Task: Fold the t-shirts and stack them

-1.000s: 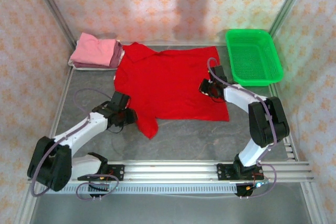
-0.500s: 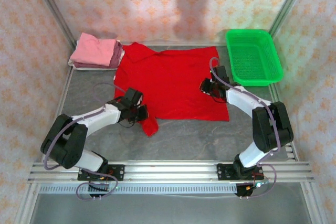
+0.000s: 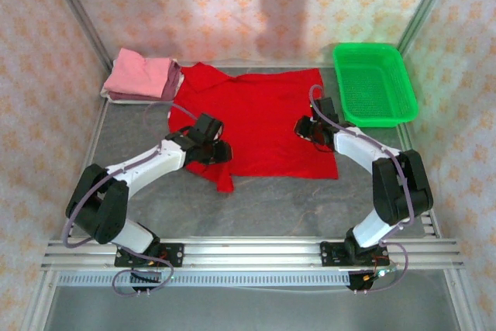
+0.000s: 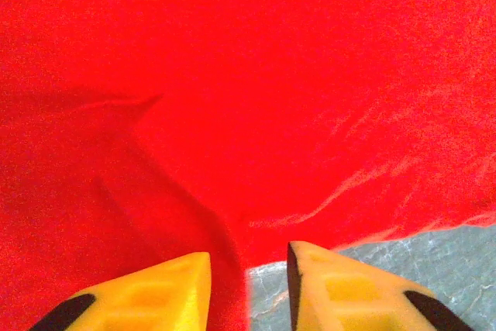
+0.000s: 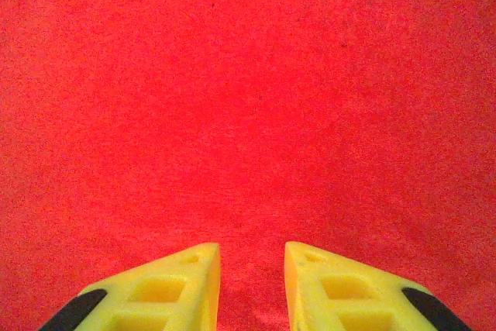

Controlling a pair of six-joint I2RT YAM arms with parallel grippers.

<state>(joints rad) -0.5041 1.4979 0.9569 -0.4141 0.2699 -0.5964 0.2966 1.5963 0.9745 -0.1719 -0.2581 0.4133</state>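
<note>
A bright red t-shirt point(image 3: 256, 118) lies spread flat on the grey table, its lower left sleeve point(image 3: 225, 180) bunched toward the front. My left gripper point(image 3: 219, 150) sits low over that lower left part. In the left wrist view its jaws point(image 4: 248, 257) stand apart, with a raised fold of the red cloth point(image 4: 271, 75) and some grey table between them. My right gripper point(image 3: 304, 127) hovers over the shirt's right side, open, with flat red cloth point(image 5: 248, 98) under its fingers point(image 5: 252, 247). A stack of folded pink and mauve t-shirts point(image 3: 143, 75) rests at the back left.
A green mesh basket point(image 3: 376, 87) stands at the back right corner. Patterned walls close in the table on three sides. The rail with both arm bases point(image 3: 256, 253) runs along the near edge, with bare grey table point(image 3: 279, 207) between it and the shirt.
My left gripper has travelled right and away from me, from the table beside the sleeve onto the shirt's lower left part. The sleeve tip has shifted slightly inward. The right gripper has barely moved.
</note>
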